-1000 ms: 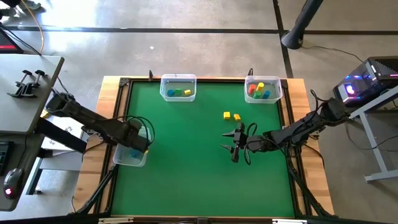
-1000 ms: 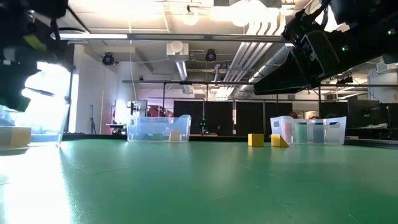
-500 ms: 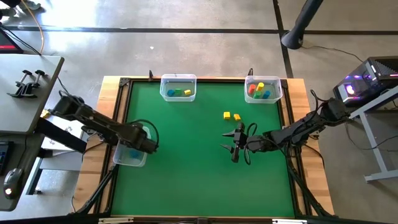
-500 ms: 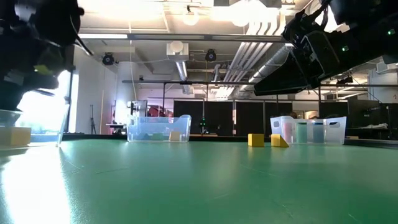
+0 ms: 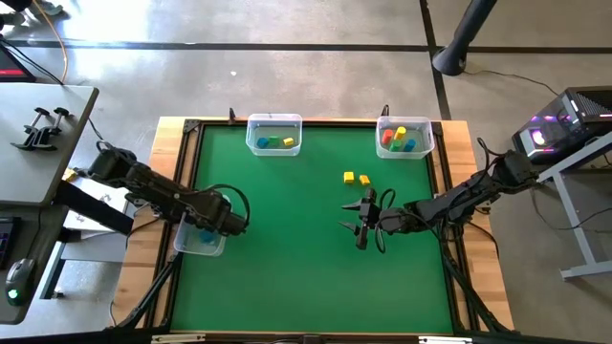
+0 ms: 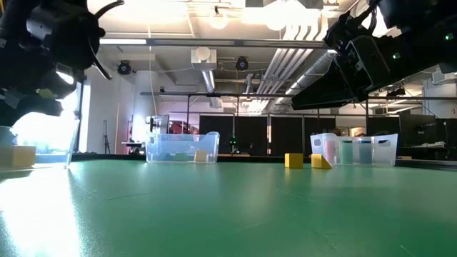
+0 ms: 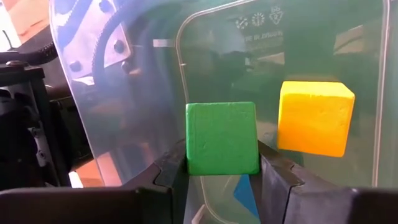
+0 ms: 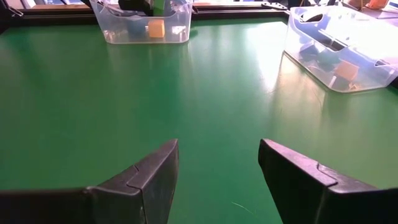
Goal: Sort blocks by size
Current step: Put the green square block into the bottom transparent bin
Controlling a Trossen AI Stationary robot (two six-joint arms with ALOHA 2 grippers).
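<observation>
Two dark arms work a green table [image 5: 296, 248]. Left gripper [image 7: 222, 171] hangs over the clear bin [image 5: 196, 244] at the table's left edge, fingers pinching a green cube [image 7: 222, 138]; a yellow cube [image 7: 315, 117] and a blue block [image 7: 247, 194] lie in that bin. Right gripper [image 8: 217, 171] hovers right of centre, jaws spread wide, holding nothing. Two more bins [image 5: 273, 135] [image 5: 404, 137] at the far edge hold mixed blocks. Two loose yellow blocks [image 5: 349, 177] [image 5: 364, 179] sit side by side near the right far bin.

Green cube [image 7: 222, 138], yellow cube [image 7: 315, 118], dark green table [image 5: 306, 248]
</observation>
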